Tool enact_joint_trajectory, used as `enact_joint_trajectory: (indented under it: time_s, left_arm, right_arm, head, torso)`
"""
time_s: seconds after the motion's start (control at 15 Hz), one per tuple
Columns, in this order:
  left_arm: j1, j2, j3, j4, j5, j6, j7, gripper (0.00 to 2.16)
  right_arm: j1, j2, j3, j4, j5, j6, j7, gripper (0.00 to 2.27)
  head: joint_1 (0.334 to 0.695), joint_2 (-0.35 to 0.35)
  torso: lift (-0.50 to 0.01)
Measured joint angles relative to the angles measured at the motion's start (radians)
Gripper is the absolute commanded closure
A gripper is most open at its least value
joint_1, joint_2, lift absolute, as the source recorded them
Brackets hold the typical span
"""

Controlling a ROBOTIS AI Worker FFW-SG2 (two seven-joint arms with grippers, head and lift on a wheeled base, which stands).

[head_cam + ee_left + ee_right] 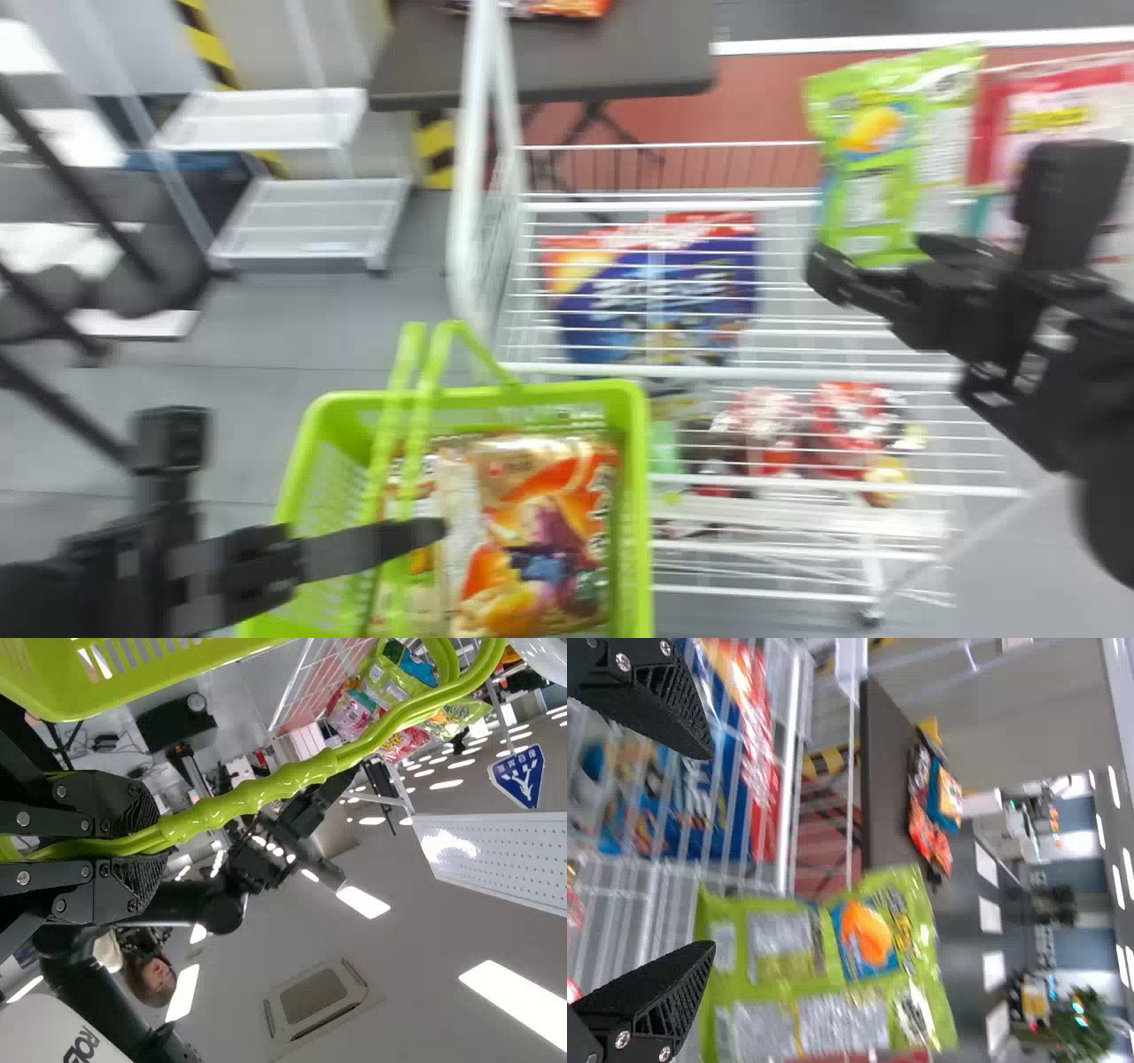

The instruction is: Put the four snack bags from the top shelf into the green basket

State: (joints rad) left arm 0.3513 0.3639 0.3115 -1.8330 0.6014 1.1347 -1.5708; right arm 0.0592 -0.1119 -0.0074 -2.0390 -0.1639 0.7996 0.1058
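My left gripper (412,534) is low at the left in the head view, over the green basket (631,496); in the left wrist view this gripper (146,846) is shut on the basket's handles (266,790). Orange snack bags (532,532) lie inside the basket. At the upper right, my right gripper (873,270) stands open at the lower end of an upright green snack bag (877,159). A red and pink bag (1054,124) stands to its right. In the right wrist view the gripper (704,850) has its fingers apart, with the green bag (824,966) beyond the lower finger.
A white wire rack (735,372) holds a blue bag (660,292) on a level under the green one, and red bags (797,434) lower down. Its tall white side frame (474,177) rises behind the basket. A dark table (549,62) stands farther back.
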Motion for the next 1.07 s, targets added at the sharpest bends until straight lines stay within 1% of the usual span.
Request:
enact_joint_trajectory:
  time_s: [0.07, 0.13, 0.47, 0.53, 0.6, 0.67, 0.8, 0.87, 1.0, 1.07]
  left_arm:
    - [0.000, 0.000, 0.000, 0.000, 0.000, 0.000, 0.000, 2.15]
    - [0.000, -0.001, 0.000, 0.000, 0.000, 0.000, 0.000, 2.15]
    - [0.000, -0.006, -0.001, 0.001, -0.003, 0.000, 0.000, 2.15]
    - [-0.001, -0.006, -0.001, 0.002, -0.004, 0.000, 0.000, 2.15]
    - [-0.001, -0.006, -0.001, 0.002, -0.004, 0.000, 0.000, 2.15]
    - [-0.002, -0.006, -0.002, 0.003, -0.005, 0.000, 0.000, 2.15]
    - [-0.003, -0.004, -0.002, 0.004, -0.005, 0.000, 0.000, 2.15]
    - [-0.002, -0.003, -0.002, 0.004, -0.004, 0.000, 0.000, 2.15]
    - [0.000, 0.000, -0.002, 0.004, -0.003, 0.000, 0.000, 2.15]
    - [0.001, 0.001, -0.002, 0.005, -0.002, 0.000, 0.000, 2.15]
  right_arm:
    - [-0.041, 0.000, -0.013, 0.075, 0.021, -0.045, 0.000, 0.05]
    - [-0.076, 0.000, -0.021, 0.139, 0.036, -0.082, 0.000, 0.05]
    - [-0.285, -0.002, -0.019, 0.484, 0.065, -0.184, 0.010, 0.05]
    - [-0.317, -0.001, -0.012, 0.537, 0.067, -0.189, 0.010, 0.09]
    - [-0.338, 0.000, -0.007, 0.570, 0.067, -0.190, 0.014, 0.27]
    - [-0.354, 0.000, -0.002, 0.592, 0.067, -0.190, 0.028, 0.68]
    - [-0.365, 0.000, 0.004, 0.607, 0.064, -0.191, 0.060, 1.96]
    - [-0.360, 0.000, 0.004, 0.606, 0.062, -0.192, 0.070, 2.13]
    - [-0.340, 0.000, 0.003, 0.588, 0.064, -0.193, 0.070, 2.25]
    - [-0.331, -0.001, 0.001, 0.579, 0.066, -0.193, 0.069, 2.25]
  head:
    - [0.695, -0.042]
    - [0.695, -0.056]
    - [0.695, -0.080]
    - [0.695, -0.080]
    - [0.695, -0.078]
    - [0.695, -0.073]
    - [0.695, -0.057]
    - [0.695, -0.053]
    - [0.695, -0.053]
    - [0.695, -0.055]
  torso:
    - [0.000]
    - [0.000]
    - [0.000]
    - [0.000]
    - [0.000]
    - [0.000]
    - [0.000]
    - [0.000]
    - [0.000]
    - [0.000]
